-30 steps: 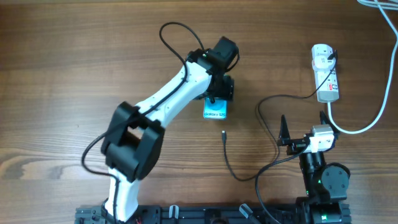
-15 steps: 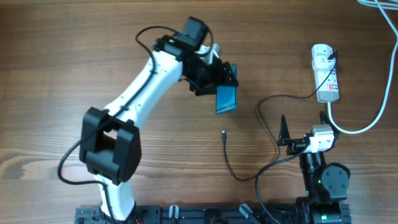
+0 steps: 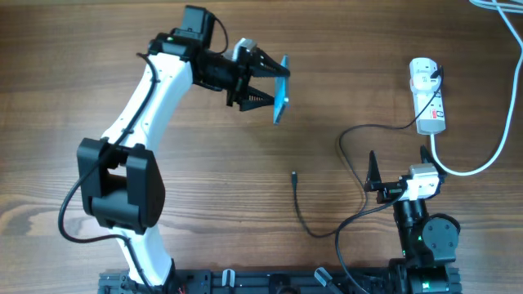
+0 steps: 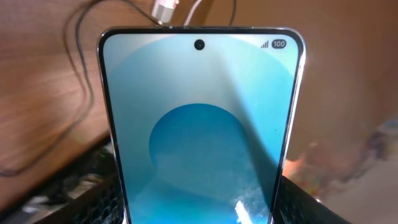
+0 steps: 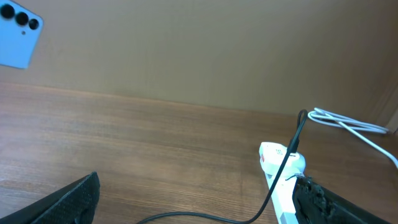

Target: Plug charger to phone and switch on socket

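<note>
My left gripper (image 3: 271, 88) is shut on the phone (image 3: 281, 99) and holds it in the air, tilted on edge, above the far middle of the table. In the left wrist view the phone's turquoise screen (image 4: 199, 124) fills the frame, with the black fingers (image 4: 93, 202) pressed against its two long sides. The charger's dark tip (image 3: 293, 175) lies free on the wood, and its thin black cable (image 3: 351, 135) loops round to the white socket (image 3: 428, 106). My right gripper (image 3: 399, 167) stands open and empty near the front right. Its view shows the socket (image 5: 280, 168), the cable (image 5: 196, 214) and the phone's back (image 5: 18, 40).
A thick white lead (image 3: 490, 155) runs from the socket off the table's right edge and top right corner. The right arm's base (image 3: 425, 237) sits at the front right, and the left arm's base (image 3: 122, 188) at the front left.
My left arm has lifted the phone off the table, carried it away from the front edge and turned it on its edge. The right arm and the charger have not moved.
</note>
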